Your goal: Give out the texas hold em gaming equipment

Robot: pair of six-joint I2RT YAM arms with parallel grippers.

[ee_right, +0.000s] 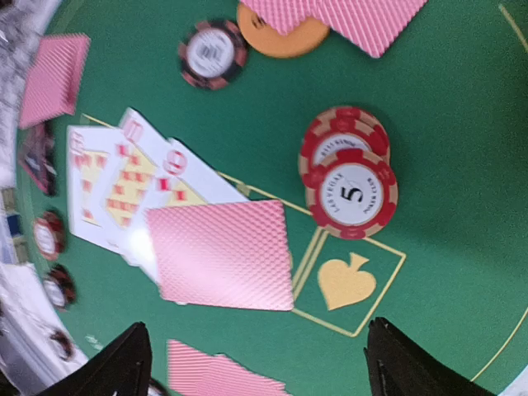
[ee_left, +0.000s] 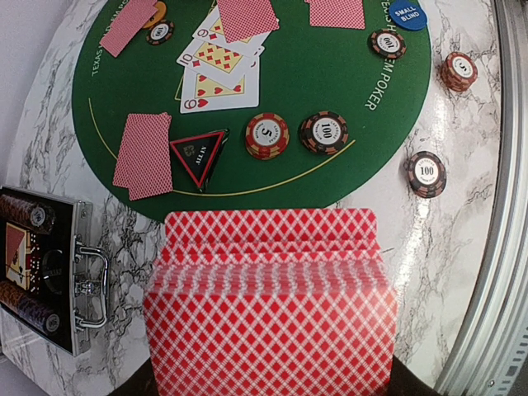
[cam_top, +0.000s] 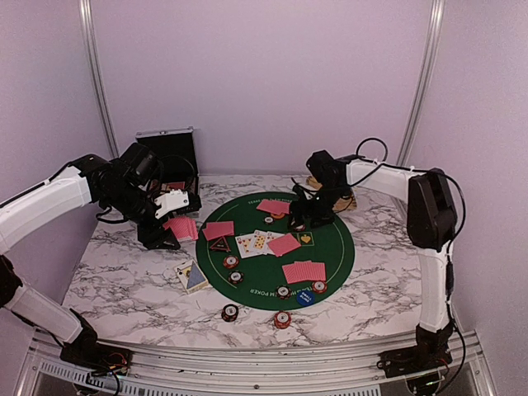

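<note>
My left gripper (cam_top: 169, 223) is shut on a fanned deck of red-backed playing cards (ee_left: 271, 305), held over the marble left of the green mat (cam_top: 334, 247); the deck hides its fingers. My right gripper (ee_right: 260, 367) hangs open over the mat with nothing between its fingertips (ee_right: 132, 363). Ahead of it lie two overlapping red poker chips (ee_right: 351, 186) by a gold spade mark, and a face-down card (ee_right: 223, 256) over face-up cards (ee_right: 107, 186). A black triangular marker (ee_left: 198, 153), an orange disc (ee_right: 280, 37) and a blue disc (ee_left: 407, 14) sit on the mat.
The silver case (cam_top: 169, 153) stands open at the back left. A tan woven tray (cam_top: 342, 200) lies behind the right arm. Chip stacks (cam_top: 230, 313) (cam_top: 282, 318) and a small card pack (cam_top: 191, 277) rest on the marble near the mat's front edge.
</note>
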